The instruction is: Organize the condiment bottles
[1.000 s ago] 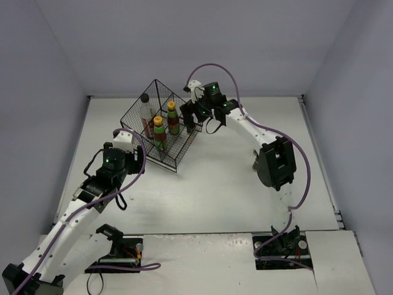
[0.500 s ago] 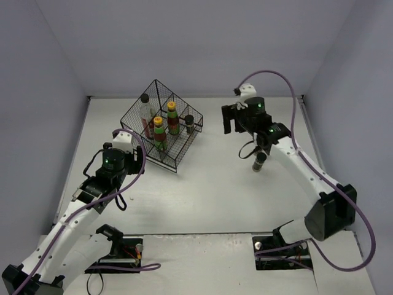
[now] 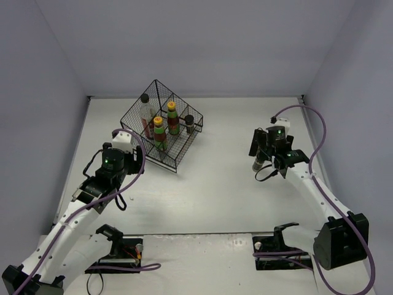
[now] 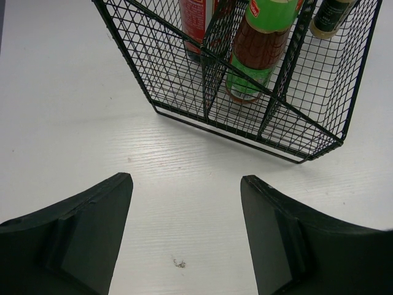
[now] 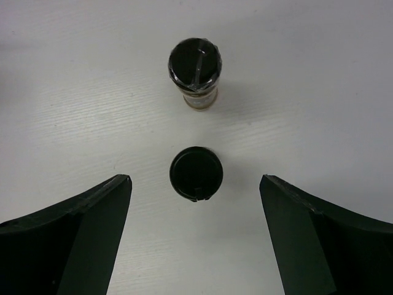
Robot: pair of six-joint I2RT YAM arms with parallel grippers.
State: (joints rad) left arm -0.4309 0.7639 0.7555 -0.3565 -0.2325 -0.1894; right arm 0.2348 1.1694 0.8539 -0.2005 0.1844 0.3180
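Observation:
The black wire basket [image 3: 178,161] holds a tall clear bottle with a black cap [image 3: 146,114], two yellow-capped bottles [image 3: 159,132] [image 3: 172,117] and a short dark jar [image 3: 189,123]. My right gripper [image 3: 263,147] hangs open at the right of the table over a dark jar [image 3: 258,165]. In the right wrist view its open gripper [image 5: 195,179] has one black-capped jar [image 5: 196,174] just ahead of its tips, untouched, and a second jar [image 5: 195,74] stands farther on. My left gripper [image 4: 186,181] is open and empty, just short of the basket [image 4: 184,120] with the green-labelled bottle [image 4: 255,49].
The basket stands at the back left, turned diagonally. Grey walls close in the table on three sides. White table [image 3: 209,190] lies between the two arms. Both arm bases sit at the near edge.
My right arm has swung from the basket's right side over to the right of the table, above the two jars. A dark jar now stands in the basket. The left arm has not moved.

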